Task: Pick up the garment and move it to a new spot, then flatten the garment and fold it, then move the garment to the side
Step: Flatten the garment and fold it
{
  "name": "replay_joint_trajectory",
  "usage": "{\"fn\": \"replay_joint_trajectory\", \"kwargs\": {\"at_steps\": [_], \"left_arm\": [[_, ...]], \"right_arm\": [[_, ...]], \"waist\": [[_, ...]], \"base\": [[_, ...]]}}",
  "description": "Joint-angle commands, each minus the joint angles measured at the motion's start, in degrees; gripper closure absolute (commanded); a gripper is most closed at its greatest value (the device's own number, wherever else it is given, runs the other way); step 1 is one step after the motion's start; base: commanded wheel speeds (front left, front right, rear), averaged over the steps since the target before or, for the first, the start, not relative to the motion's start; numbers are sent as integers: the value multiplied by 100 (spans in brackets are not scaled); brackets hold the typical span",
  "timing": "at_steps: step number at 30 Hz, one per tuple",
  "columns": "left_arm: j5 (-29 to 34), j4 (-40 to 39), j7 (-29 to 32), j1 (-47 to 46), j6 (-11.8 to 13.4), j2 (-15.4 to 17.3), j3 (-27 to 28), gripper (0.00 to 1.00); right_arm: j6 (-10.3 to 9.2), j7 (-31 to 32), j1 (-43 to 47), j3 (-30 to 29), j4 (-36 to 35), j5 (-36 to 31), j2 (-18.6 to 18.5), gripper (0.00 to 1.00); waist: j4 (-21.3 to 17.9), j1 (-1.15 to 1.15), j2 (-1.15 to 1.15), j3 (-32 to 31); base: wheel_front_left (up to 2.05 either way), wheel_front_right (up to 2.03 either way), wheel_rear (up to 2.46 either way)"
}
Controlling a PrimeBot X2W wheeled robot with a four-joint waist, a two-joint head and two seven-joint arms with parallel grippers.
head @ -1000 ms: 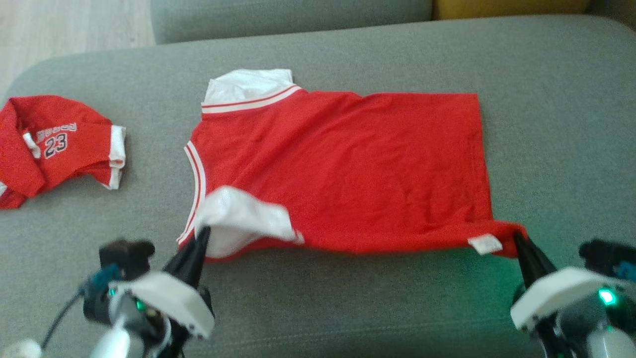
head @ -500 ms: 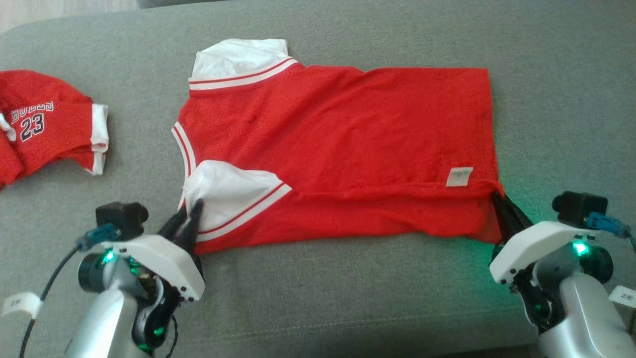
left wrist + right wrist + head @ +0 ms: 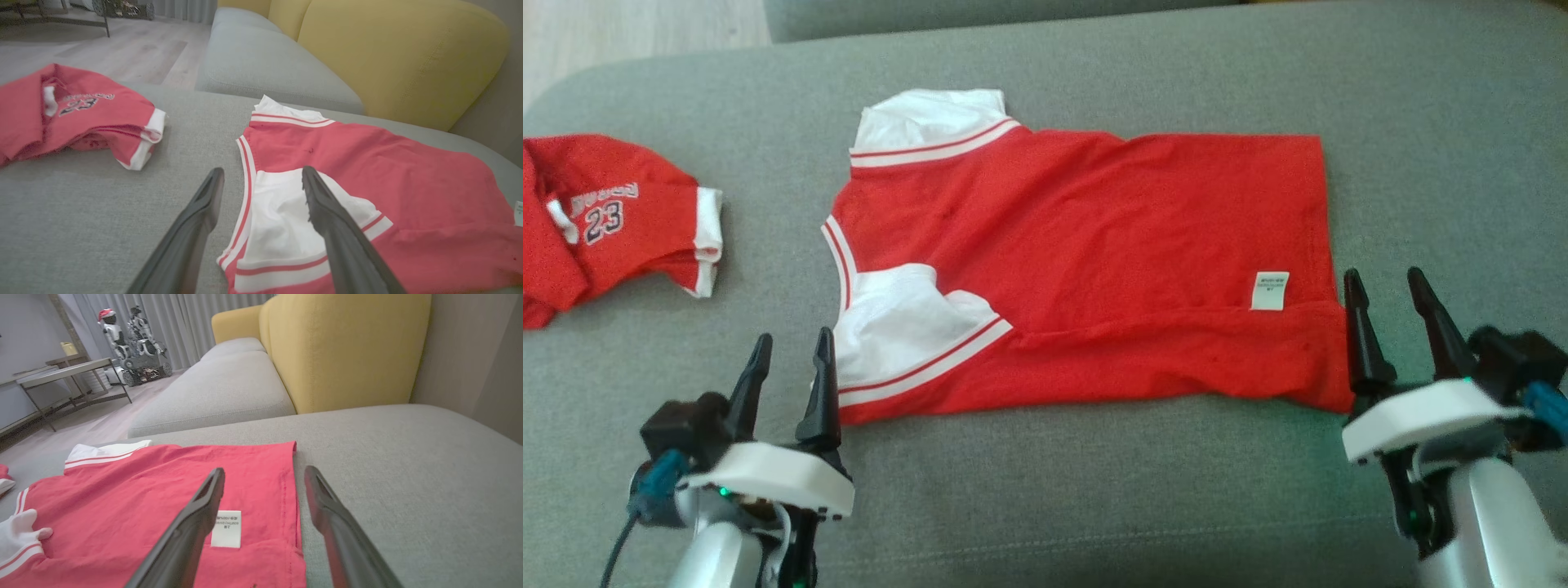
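Standing apart and empty: left jaws at the white sleeve [image 3: 890,318] edge, right jaws beside the garment [image 3: 1094,245] hem, likely since the first fold lies flat.

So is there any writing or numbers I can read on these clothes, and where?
"23": on the crumpled red jersey at the left.
Arched word above that number: too blurred to read.
White care label near the hem of the spread red garment: printed lines, too small to read.
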Motion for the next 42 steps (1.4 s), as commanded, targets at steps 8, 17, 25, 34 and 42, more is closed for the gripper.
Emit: {"fn": "replay_joint_trajectory", "kwargs": {"at_steps": [8,17,25,34,42], "left_arm": [[537,-686,-253,401,223,-6,182,0],[720,-663,-260,709,308,14,129,0],[708,-646,-247,684,337,33,106,0],[671,-585,-164,462,249,34,-4,0],[453,254,492,-363,-161,-13,-259,0]], "right_arm": [[-4,-131,627,-42,-691,-490,98,0],[-4,-16,962,-30,-928,-456,150,0],[-4,23,971,46,-999,-344,156,0],[-4,94,905,104,-969,-266,157,0],[-4,735,723,28,-583,-399,157,0]], "waist": [[56,0,0,-363],[20,0,0,-513],[20,0,0,-536],[107,0,0,-402],[215,0,0,95]], "base": [[0,0,0],[0,0,0],[0,0,0],[0,0,0],[0,0,0]]}}
